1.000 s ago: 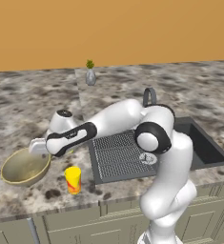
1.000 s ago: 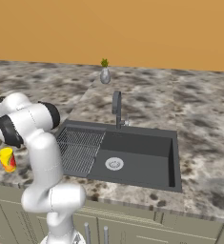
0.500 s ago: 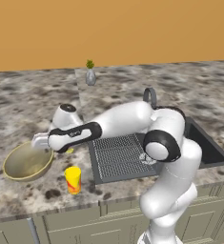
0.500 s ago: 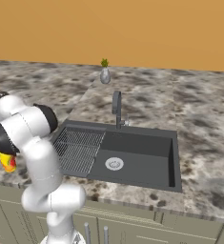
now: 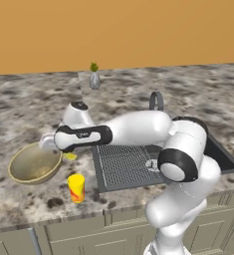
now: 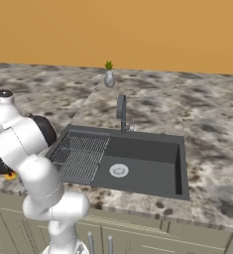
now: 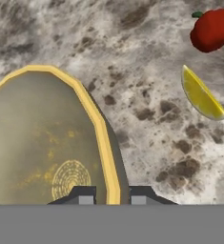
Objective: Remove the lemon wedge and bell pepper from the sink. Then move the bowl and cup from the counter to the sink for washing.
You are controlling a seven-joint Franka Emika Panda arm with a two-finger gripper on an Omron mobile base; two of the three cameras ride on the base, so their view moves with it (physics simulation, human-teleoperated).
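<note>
The olive-gold bowl (image 5: 35, 163) sits left of the sink (image 6: 138, 163), its far right edge slightly raised. My gripper (image 5: 48, 143) is shut on the bowl's right rim; in the hand view the pale rim of the bowl (image 7: 42, 143) runs between the two fingertips of the gripper (image 7: 111, 193). The lemon wedge (image 7: 201, 95) and the red bell pepper (image 7: 211, 29) lie on the counter to the right of the bowl. The lemon wedge (image 5: 70, 156) peeks out under my forearm. The yellow cup (image 5: 76, 187) stands upright near the counter's front edge, in front of the bowl.
The ribbed drainboard (image 5: 128, 164) lies right of the bowl, with the dark basin (image 6: 143, 166) further right. A grey arched faucet (image 6: 121, 111) stands behind the sink. A grey vase with a plant (image 5: 94, 79) is at the back wall.
The hand and the bowl in its grip have shifted slightly up and to the right. The arm's elbow has swung toward the sink. The cup stays put.
</note>
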